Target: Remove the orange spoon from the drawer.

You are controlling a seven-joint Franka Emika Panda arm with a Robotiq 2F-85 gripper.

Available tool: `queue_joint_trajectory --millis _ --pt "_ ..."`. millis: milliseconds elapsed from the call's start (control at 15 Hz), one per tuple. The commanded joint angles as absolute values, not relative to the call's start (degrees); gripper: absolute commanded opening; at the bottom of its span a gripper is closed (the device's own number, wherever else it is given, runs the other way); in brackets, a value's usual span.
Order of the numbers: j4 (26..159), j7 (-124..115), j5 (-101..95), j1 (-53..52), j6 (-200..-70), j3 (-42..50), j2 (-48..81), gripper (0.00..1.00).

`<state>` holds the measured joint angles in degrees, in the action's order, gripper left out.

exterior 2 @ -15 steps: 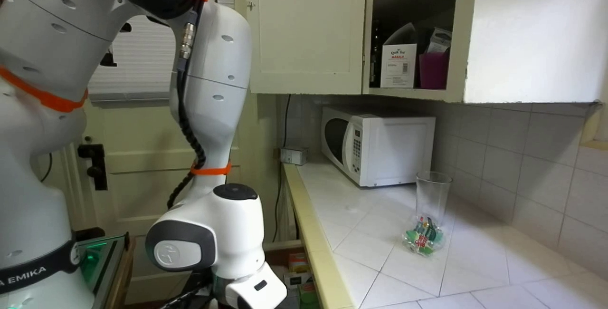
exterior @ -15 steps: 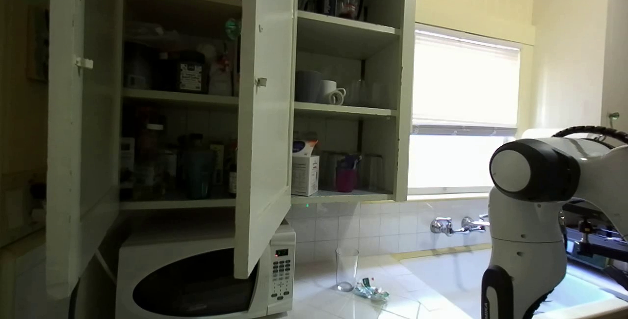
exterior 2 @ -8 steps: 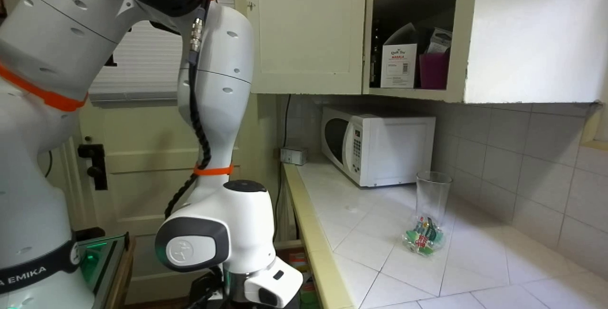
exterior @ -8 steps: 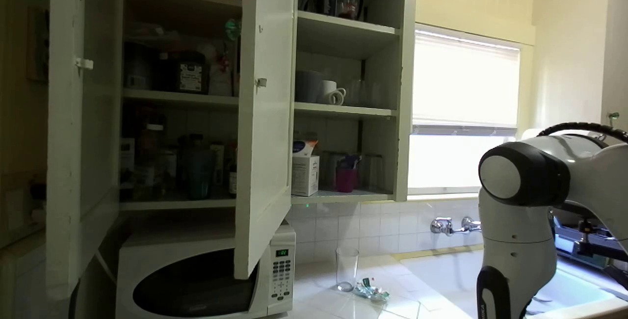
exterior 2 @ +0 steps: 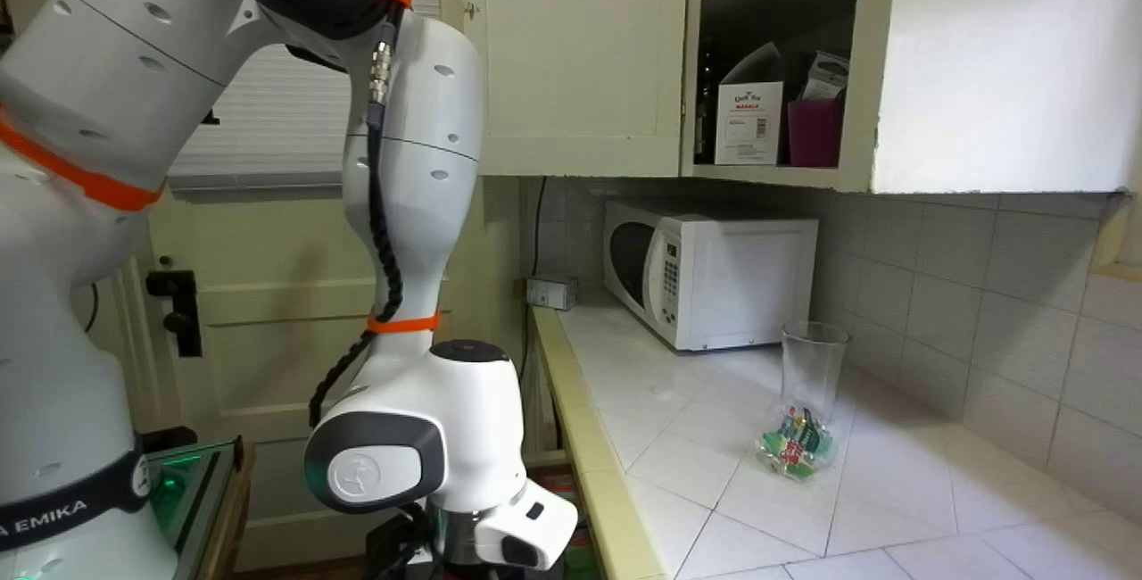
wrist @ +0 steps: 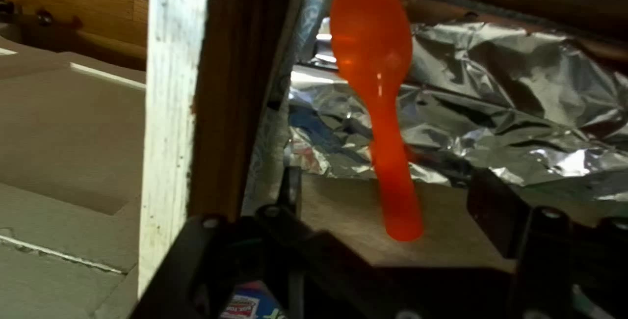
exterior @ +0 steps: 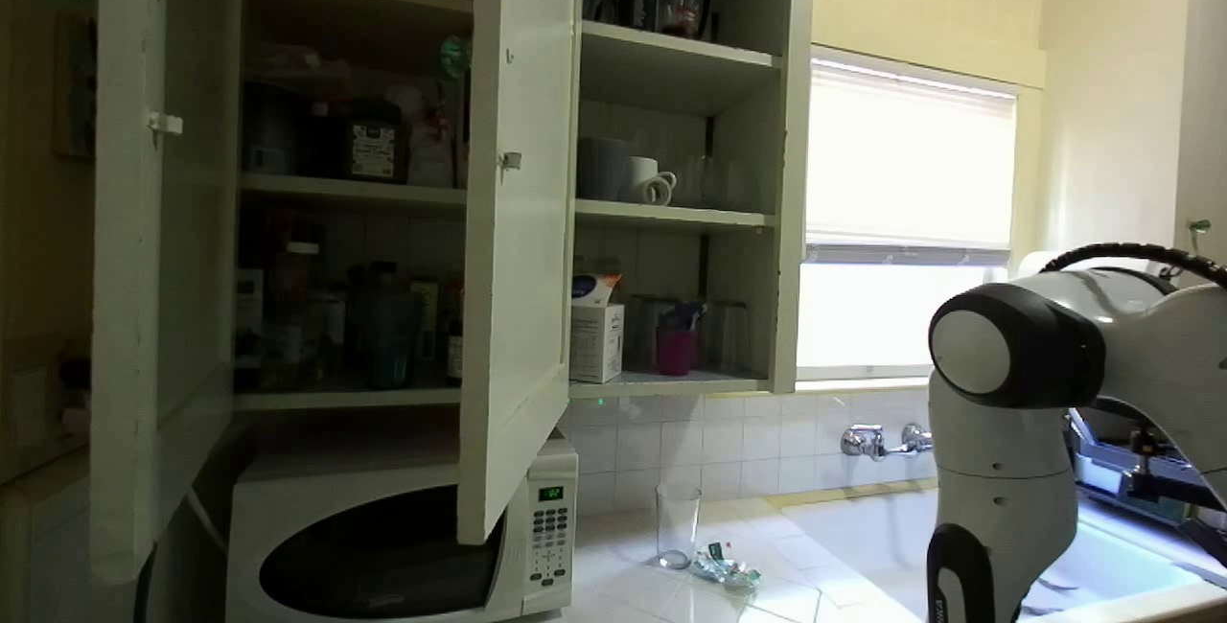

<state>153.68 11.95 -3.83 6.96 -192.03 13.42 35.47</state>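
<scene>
Between 2 parted fingers (wrist: 498, 213) shows the orange spoon's handle (wrist: 390, 157).

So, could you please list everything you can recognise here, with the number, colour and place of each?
drawer: 1, brown, white-edged, wrist view
spoon: 1, orange, in the drawer
foil: count unclear, silver, in the drawer
counter: 1, white tile, under the microwave
microwave: 1, white, on the counter
drinking glass: 1, clear, on the counter
wrapped packet: 1, clear, green and red, beside the glass
wall cabinet: 1, off-white, above the microwave
Masala box: 1, white, low in the cabinet
container: 1, purple, beside the box
faucet: 1, chrome, on the tiled wall
other items: several, colours mostly unclear, in the cabinet
arm: 1, white and black, both exterior views
fingers: 2, black, either side of the spoon's handle
</scene>
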Motion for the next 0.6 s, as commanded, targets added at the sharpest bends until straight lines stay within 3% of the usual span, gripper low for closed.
queue_joint_trajectory --millis 0,333,467,533 --pt "153.48 11.63 -4.61 7.50 -191.65 13.05 37.17 0.88" --pt "151.80 11.93 -5.92 10.92 -191.68 10.59 39.75 0.81" --pt "150.85 12.19 -6.46 11.82 -191.34 10.11 40.33 0.72" --pt "150.64 12.21 -6.80 12.40 -191.16 9.84 40.34 0.61"
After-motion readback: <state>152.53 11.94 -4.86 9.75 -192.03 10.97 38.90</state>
